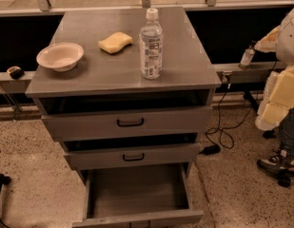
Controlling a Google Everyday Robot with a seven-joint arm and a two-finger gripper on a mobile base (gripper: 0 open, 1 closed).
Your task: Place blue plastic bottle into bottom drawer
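The blue plastic bottle [151,44] is clear with a white cap and a white-bluish label. It stands upright on the grey cabinet top [184,65], right of centre. The bottom drawer [137,194] is pulled out wide and its grey tray holds nothing. My arm [279,89], white and yellow, hangs at the right edge of the view. My gripper [279,167] is at the right, high above the floor, well away from the bottle and the drawer. It holds nothing that I can see.
A white bowl [60,56] and a yellow sponge [115,42] sit on the cabinet top left of the bottle. The two upper drawers [130,122] with black handles stand slightly open. A tiny dark-capped bottle [247,57] stands on the ledge at the right. A black cable [221,127] trails on the floor.
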